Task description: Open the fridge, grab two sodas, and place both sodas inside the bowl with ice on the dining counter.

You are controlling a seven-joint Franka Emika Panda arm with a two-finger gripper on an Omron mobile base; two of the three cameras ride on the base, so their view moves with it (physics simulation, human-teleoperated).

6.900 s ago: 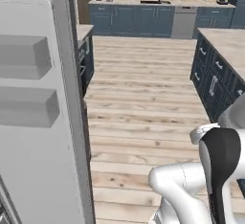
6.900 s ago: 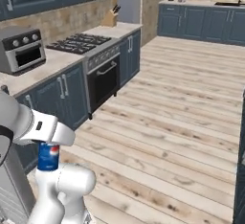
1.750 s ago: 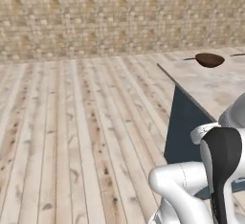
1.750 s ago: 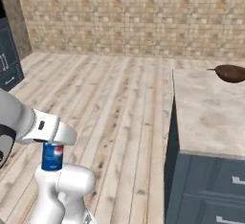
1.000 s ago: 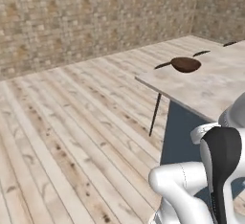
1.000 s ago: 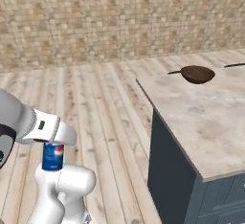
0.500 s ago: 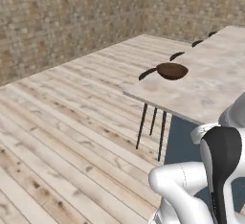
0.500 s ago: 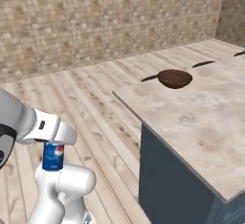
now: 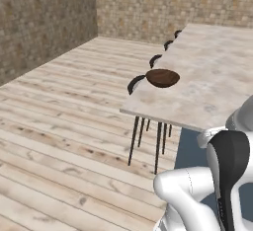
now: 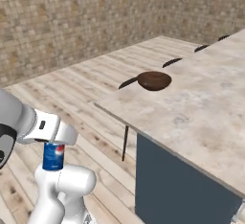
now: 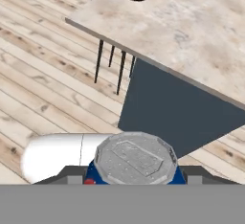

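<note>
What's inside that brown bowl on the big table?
The dark brown bowl sits near the edge of the dining counter. Its inside looks dark and no soda can shows in it. Its rim hides the bottom, so ice can't be made out.

My gripper sits low at the left, closed around a blue soda can with a red and white patch, the can upright and hanging below my white wrist, above my own white base joint. To the right runs the dining counter, a mottled beige stone top over a dark blue base, its near corner pointing toward me; a dark brown bowl rests on it near the far edge, well apart from the can. Black stool seats peek past that far edge, with pale plank floor and a stone-tile wall behind.
</note>
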